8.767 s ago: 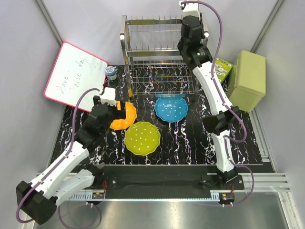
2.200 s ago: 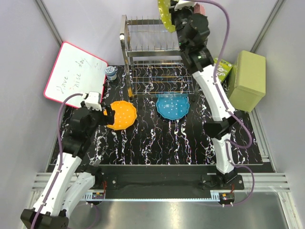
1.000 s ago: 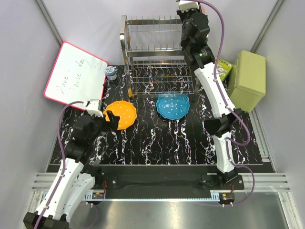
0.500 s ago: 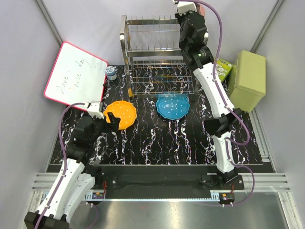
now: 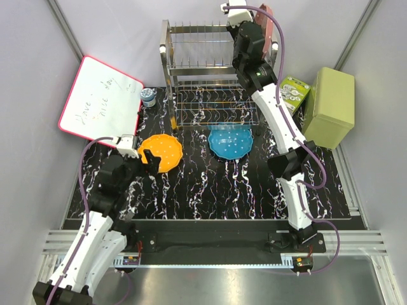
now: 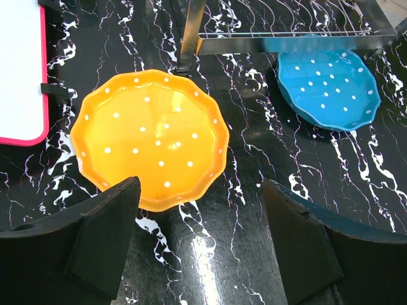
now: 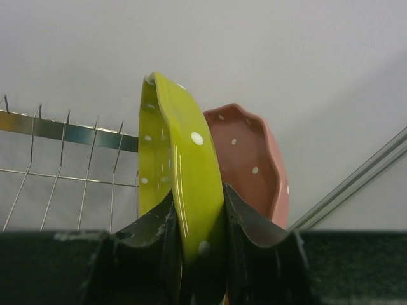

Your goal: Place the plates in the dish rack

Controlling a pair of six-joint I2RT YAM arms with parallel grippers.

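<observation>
The dish rack (image 5: 203, 63) stands at the back of the table. My right gripper (image 5: 248, 25) is at the right end of its top tier, shut on the yellow-green plate (image 7: 175, 159), which stands upright on edge between the fingers (image 7: 197, 216). The pink plate (image 7: 248, 165) stands just behind it and shows as a sliver in the top view (image 5: 267, 22). The orange plate (image 5: 162, 151) and the blue plate (image 5: 230, 143) lie flat on the table. My left gripper (image 5: 149, 160) is open and empty (image 6: 200, 203), just near of the orange plate (image 6: 149, 146).
A pink-framed whiteboard (image 5: 98, 101) leans at the left, with a small tin (image 5: 148, 96) beside the rack. A pale green box (image 5: 331, 107) and a green carton (image 5: 292, 92) stand at the right. The rack's lower frame (image 6: 286, 43) is beyond the blue plate (image 6: 327, 89).
My right gripper has shifted slightly left along the rack's top tier with the yellow-green plate, uncovering the pink plate. My left arm has barely moved.
</observation>
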